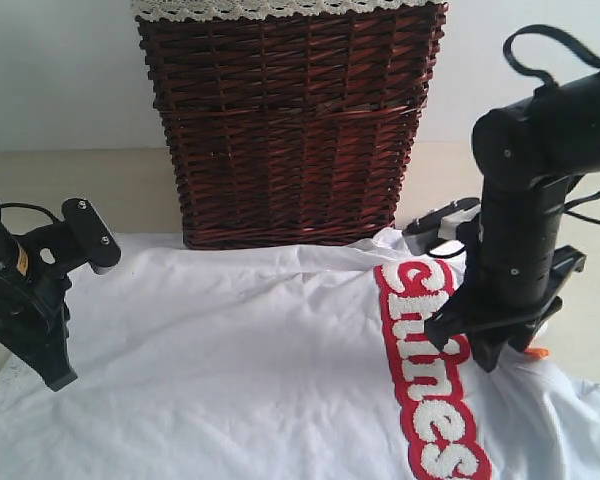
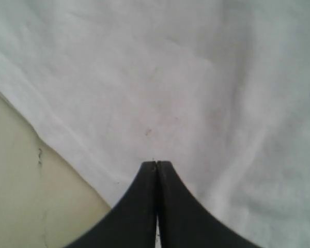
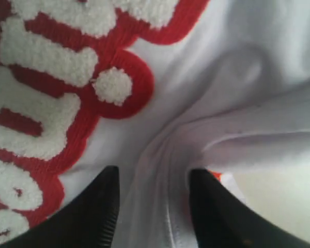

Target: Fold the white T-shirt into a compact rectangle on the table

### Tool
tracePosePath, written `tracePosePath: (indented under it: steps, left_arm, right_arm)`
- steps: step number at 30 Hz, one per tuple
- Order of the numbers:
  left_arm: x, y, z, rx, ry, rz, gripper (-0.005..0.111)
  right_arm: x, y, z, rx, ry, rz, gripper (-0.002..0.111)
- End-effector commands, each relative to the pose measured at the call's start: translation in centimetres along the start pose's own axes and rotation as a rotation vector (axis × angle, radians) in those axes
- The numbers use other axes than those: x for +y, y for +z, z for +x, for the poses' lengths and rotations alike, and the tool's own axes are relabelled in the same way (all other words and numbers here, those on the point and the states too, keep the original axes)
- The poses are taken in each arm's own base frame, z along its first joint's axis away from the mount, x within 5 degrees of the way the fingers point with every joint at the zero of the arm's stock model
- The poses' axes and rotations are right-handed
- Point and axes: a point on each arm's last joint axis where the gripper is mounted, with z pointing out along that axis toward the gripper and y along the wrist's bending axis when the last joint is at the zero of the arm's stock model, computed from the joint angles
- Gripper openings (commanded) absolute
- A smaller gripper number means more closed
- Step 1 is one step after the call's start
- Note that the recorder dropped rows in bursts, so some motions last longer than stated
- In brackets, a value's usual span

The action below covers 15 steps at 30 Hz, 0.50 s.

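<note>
White T-shirt (image 1: 240,370) lies spread flat across the near part of the table (image 1: 130,190), wrinkled, and runs off the bottom of the exterior view. A red band (image 1: 425,380) runs down its right half, carrying fuzzy white letters that read roughly "Chines", cut off at the frame edge. The right wrist view shows the same letters close up: towelling-like pile, red outline.

Left gripper (image 1: 58,378) is at the shirt's left edge. Its black fingers (image 2: 139,206) are pressed together with nothing seen between them, tips over the cloth, just beside the hem where bare table shows.

Right gripper (image 1: 488,358) is at the shirt's right side, just beside the red band. Its fingers (image 3: 106,206) are apart and straddle a raised fold of white cloth. I cannot tell if the tips touch the fold. A small orange bit (image 1: 537,352) sits right by the gripper – too small to identify.

The table is pale beige, matte, with a few dark specks in the left wrist view.

Behind the shirt, touching or nearly touching its far edge, a dark brown wicker basket (image 1: 290,130) stands upright with white lace trim (image 1: 280,8) on its rim.

Plain white wall (image 1: 50,70) at the back.
</note>
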Motion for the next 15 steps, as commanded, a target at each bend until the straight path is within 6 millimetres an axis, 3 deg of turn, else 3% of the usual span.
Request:
tracePosePath:
  steps: [1,4,6,12,15]
  left_arm:
    - [0.0,-0.3,0.0,-0.015,-0.018,-0.002,0.000]
    - [0.0,-0.3,0.0,-0.015,-0.018,-0.002,0.000]
    - [0.0,-0.3,-0.1,-0.019,-0.018,-0.004,0.000]
    - [0.1,-0.3,-0.1,-0.024,-0.018,-0.006,0.000]
    - [0.1,-0.3,-0.1,-0.024,-0.018,-0.006,0.000]
  right_arm:
    - [0.5,3.6,-0.4,0.135,-0.017,-0.011,0.047]
    - [0.1,5.4,-0.3,0.237,-0.026,0.037,0.047]
    - [-0.4,5.4,-0.4,0.257,-0.029,0.096,0.047]
    - [-0.8,2.6,-0.6,0.159,-0.020,0.112,0.047]
    - [-1.0,-0.1,-0.6,0.027,-0.011,0.117,0.047]
